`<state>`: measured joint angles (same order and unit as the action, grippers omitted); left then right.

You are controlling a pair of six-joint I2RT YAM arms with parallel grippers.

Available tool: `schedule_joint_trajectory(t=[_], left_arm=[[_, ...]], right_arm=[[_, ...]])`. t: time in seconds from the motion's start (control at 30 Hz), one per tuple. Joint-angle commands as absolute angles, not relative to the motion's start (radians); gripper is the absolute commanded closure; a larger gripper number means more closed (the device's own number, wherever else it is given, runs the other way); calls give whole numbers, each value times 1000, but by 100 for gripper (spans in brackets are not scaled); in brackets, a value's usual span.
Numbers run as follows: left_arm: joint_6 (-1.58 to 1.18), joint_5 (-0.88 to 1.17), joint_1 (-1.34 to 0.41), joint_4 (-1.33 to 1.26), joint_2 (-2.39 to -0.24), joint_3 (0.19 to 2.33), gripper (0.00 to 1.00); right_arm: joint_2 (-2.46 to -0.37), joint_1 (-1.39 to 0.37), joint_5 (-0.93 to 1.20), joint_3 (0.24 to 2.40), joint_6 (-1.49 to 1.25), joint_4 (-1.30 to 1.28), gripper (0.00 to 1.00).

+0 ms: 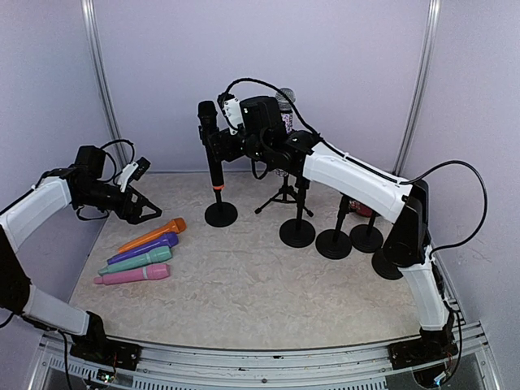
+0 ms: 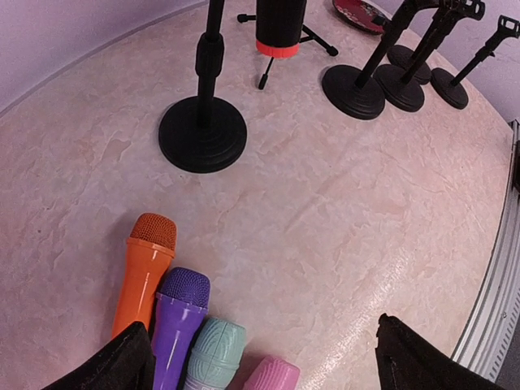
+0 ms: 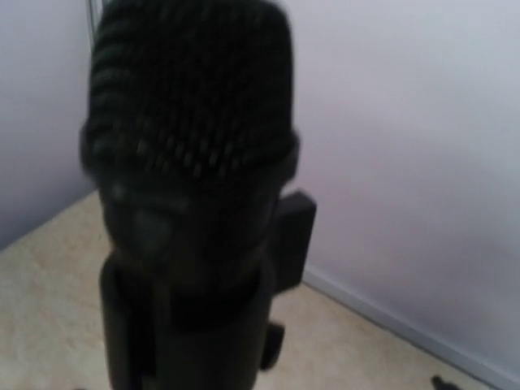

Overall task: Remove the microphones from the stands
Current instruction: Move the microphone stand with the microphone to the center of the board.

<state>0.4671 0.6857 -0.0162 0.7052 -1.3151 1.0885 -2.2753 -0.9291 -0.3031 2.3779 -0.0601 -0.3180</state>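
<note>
A black microphone (image 1: 208,130) with an orange ring stands upright in a stand (image 1: 220,214) with a round black base, at the middle back of the table. My right gripper (image 1: 218,148) is right up against the microphone's body. The right wrist view is filled by the blurred microphone (image 3: 191,122) and the stand's clip (image 3: 294,236); that gripper's fingers are hidden there, and no grip shows. My left gripper (image 1: 150,213) hangs open at the left over the coloured microphones, with nothing between its fingers (image 2: 414,357). The stand (image 2: 202,134) is also in the left wrist view.
Orange (image 1: 154,234), purple (image 1: 145,249), teal (image 1: 136,260) and pink (image 1: 132,275) toy microphones lie side by side at the left. Several empty round-based stands (image 1: 297,231) (image 1: 334,244) (image 1: 366,237) and a small tripod (image 1: 284,195) stand at the right, under my right arm.
</note>
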Motion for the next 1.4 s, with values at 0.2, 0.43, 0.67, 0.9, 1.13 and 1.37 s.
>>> schedule_joint_trajectory(t=[0.2,0.43,0.67,0.9,1.13,1.37], left_arm=[[521,690,-11,770,-1266,1106,8],[526,672,-8,778,-1249,1107,6],[534,663,-7,807,-1224,1104,6],[546,649,-5,842,-1191,1104,6],[539,656,-4,856,-1178,1115,7],[525,702,-6,857,-1184,1126,7]], right_arm=[[-2341,-910,-179,2392,-58,-113,14],[-2393,-905,-166,2407,-62,-68,20],[-2371,-906,-184,2364,-40,48,37],[-2392,-906,-183,2391,-5,66,48],[-2331,-917,-153,2323,-3,83,80],[-2181,-935,-76,2193,2,93,92]])
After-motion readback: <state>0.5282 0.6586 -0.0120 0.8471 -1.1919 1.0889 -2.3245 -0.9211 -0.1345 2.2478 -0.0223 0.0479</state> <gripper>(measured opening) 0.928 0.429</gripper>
